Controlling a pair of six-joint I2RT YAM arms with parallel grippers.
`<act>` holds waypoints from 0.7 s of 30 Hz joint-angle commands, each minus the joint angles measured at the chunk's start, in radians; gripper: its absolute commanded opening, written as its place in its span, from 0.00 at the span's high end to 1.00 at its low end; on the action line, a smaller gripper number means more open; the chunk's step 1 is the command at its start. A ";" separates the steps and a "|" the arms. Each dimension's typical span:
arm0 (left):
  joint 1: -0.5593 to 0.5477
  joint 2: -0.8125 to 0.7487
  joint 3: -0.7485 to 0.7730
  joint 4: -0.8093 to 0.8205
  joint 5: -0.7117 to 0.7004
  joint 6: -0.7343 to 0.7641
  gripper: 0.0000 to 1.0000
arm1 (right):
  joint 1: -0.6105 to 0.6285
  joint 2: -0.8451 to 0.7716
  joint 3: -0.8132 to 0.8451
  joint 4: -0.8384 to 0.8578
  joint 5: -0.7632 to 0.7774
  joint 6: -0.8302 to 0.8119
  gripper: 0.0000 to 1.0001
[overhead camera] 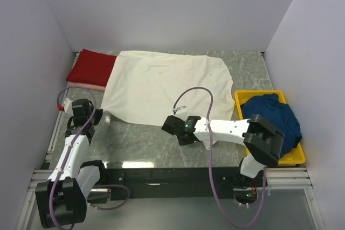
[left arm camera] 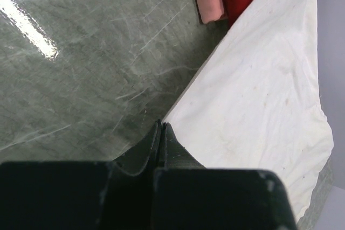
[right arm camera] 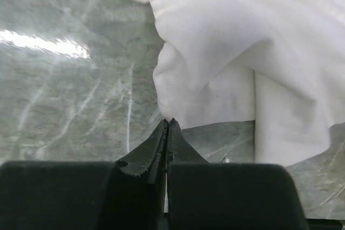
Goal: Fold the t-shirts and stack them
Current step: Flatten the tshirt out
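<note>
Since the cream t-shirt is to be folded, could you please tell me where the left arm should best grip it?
Keep pinching the near-left corner of the cream t-shirt. That corner is already held up in the shut tips, so keep them shut.
</note>
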 commanded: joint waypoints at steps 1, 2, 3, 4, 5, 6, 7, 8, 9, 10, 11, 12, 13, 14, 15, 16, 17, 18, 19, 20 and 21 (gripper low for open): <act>-0.001 -0.021 -0.007 0.026 -0.008 0.015 0.99 | -0.032 -0.062 0.090 -0.083 -0.027 -0.080 1.00; -0.002 -0.022 -0.007 0.028 -0.008 0.017 0.99 | -0.041 -0.071 0.100 -0.093 -0.051 -0.094 1.00; -0.003 -0.024 -0.007 0.026 -0.009 0.017 0.99 | -0.061 -0.094 0.109 -0.109 -0.103 -0.122 1.00; -0.003 -0.024 -0.007 0.028 -0.009 0.015 0.99 | -0.076 -0.105 0.124 -0.117 -0.133 -0.136 1.00; -0.003 -0.024 -0.007 0.028 -0.008 0.015 0.99 | -0.089 -0.116 0.132 -0.120 -0.163 -0.151 1.00; -0.003 -0.024 -0.007 0.029 -0.009 0.017 0.99 | -0.104 -0.136 0.138 -0.129 -0.232 -0.177 1.00; -0.003 -0.021 -0.006 0.029 -0.009 0.017 0.99 | -0.137 -0.143 0.147 -0.133 -0.265 -0.189 1.00; -0.003 -0.021 -0.006 0.031 -0.008 0.015 0.99 | -0.151 -0.151 0.153 -0.137 -0.301 -0.203 1.00; -0.001 -0.022 -0.006 0.032 -0.008 0.017 0.99 | -0.165 -0.157 0.158 -0.146 -0.332 -0.224 1.00; -0.002 -0.019 -0.006 0.032 -0.008 0.014 0.99 | -0.181 -0.156 0.170 -0.153 -0.378 -0.234 1.00; -0.001 -0.018 -0.004 0.034 -0.006 0.014 0.99 | -0.185 -0.156 0.175 -0.157 -0.398 -0.241 1.00; -0.002 -0.015 -0.004 0.035 -0.005 0.015 0.99 | -0.190 -0.151 0.178 -0.160 -0.427 -0.258 1.00; -0.003 -0.015 -0.001 0.034 -0.005 0.014 0.99 | -0.204 -0.148 0.181 -0.156 -0.500 -0.266 1.00; -0.003 -0.012 -0.001 0.035 -0.005 0.014 0.99 | -0.211 -0.144 0.184 -0.156 -0.525 -0.271 1.00; -0.003 -0.013 0.000 0.031 -0.005 0.014 0.99 | -0.216 -0.133 0.192 -0.159 -0.547 -0.280 1.00; -0.001 -0.012 0.003 0.031 -0.005 0.014 0.99 | -0.231 -0.124 0.207 -0.160 -0.593 -0.286 1.00; -0.002 -0.015 0.003 0.031 -0.005 0.014 0.99 | -0.239 -0.117 0.218 -0.163 -0.614 -0.291 1.00; -0.003 -0.015 0.005 0.028 -0.006 0.015 0.99 | -0.250 -0.102 0.227 -0.169 -0.634 -0.297 1.00; -0.003 -0.018 0.006 0.028 -0.008 0.015 0.99 | -0.259 -0.094 0.245 -0.171 -0.656 -0.300 1.00; -0.003 -0.018 0.008 0.025 -0.009 0.017 0.99 | -0.280 -0.087 0.254 -0.174 -0.700 -0.301 1.00; -0.001 -0.018 0.008 0.023 -0.011 0.017 0.99 | -0.294 -0.073 0.264 -0.177 -0.714 -0.304 1.00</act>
